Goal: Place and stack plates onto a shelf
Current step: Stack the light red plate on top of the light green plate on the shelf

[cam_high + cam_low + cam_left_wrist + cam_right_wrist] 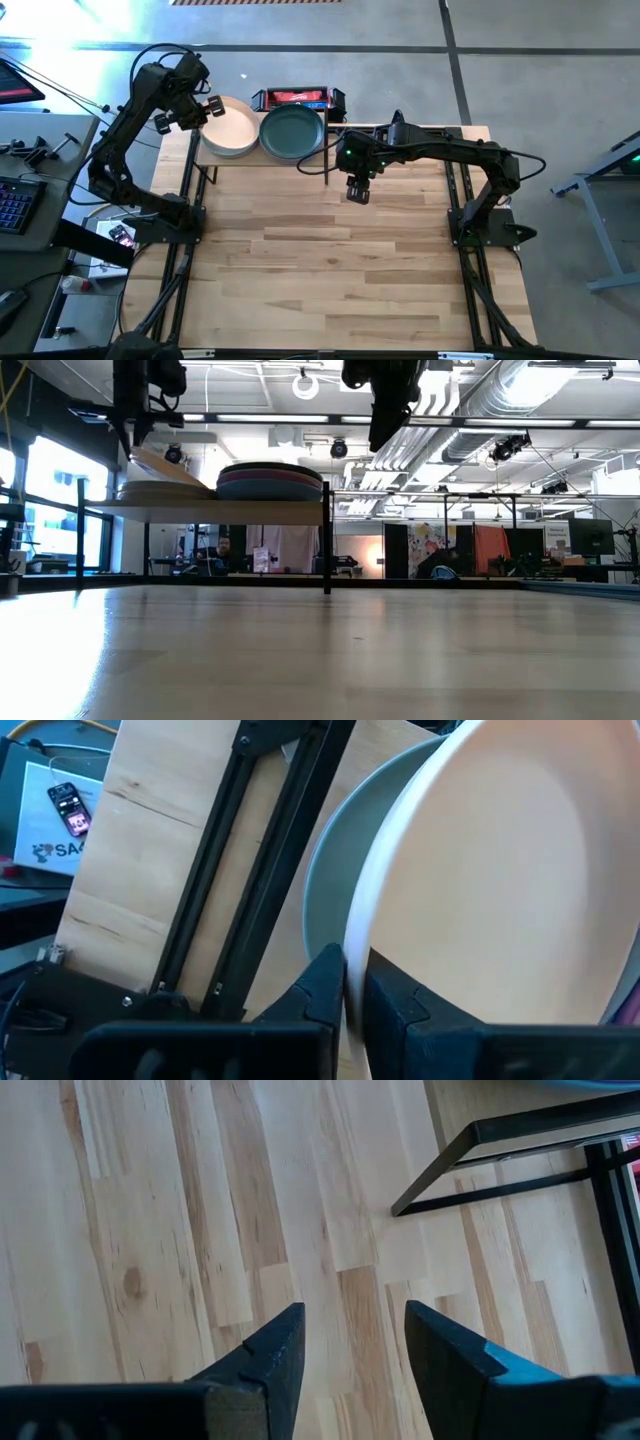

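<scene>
Left tool [352, 982] pinches the rim of a beige plate [229, 126], tilted over the left stack on the shelf [225, 510] at the bench's [330, 270] far edge. Right tool [348, 1342] hangs open and empty above bare bench just in front of the shelf's right end. A teal plate [292, 132] tops the right stack. Most of the bench lies open toward its near edge.

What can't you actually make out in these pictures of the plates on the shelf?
- Plate count in each stack: the high view shows little beyond the top beige plate and teal plate; the low view blurs the rims.
- The shelf board: mostly covered by plates.
- The left claw grip: the plate hides the far finger's contact.
</scene>
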Tool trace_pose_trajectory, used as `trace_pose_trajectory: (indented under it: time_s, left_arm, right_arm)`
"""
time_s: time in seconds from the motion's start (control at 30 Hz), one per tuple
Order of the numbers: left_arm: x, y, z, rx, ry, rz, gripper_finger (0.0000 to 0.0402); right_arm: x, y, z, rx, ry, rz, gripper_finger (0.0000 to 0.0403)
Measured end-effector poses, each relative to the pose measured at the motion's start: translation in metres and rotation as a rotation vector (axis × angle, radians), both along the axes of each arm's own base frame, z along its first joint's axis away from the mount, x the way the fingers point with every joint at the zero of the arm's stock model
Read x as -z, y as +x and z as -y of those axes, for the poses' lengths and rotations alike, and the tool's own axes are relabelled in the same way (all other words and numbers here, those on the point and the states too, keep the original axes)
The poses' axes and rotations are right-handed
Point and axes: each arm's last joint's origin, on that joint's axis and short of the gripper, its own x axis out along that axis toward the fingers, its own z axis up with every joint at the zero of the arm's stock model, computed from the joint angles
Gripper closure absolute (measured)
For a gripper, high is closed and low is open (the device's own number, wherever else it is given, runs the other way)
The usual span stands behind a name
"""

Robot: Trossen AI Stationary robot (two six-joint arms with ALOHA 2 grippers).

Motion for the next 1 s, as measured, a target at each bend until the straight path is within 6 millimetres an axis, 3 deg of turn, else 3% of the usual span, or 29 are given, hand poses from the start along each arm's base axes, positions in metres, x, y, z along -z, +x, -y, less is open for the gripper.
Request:
trace_pose_trajectory:
  time_s: [0.57, 0.83, 1.0]
  left_arm:
    - [0.001, 0.000, 0.003, 0.093, -0.049, 0.014, 0.0315]
    - [0.001, 0.002, 0.004, 0.137, -0.076, 0.071, 0.0308]
    - [0.023, 0.009, 0.008, 0.197, -0.191, 0.112, 0.0315]
  right_arm:
    - [0.000, 0.000, 0.000, -0.002, -0.001, 0.000, 0.0252]
    - [0.000, 0.000, 0.000, -0.001, 0.000, -0.001, 0.0252]
    - [0.000, -0.001, -0.002, -0.004, 0.002, -0.011, 0.0252]
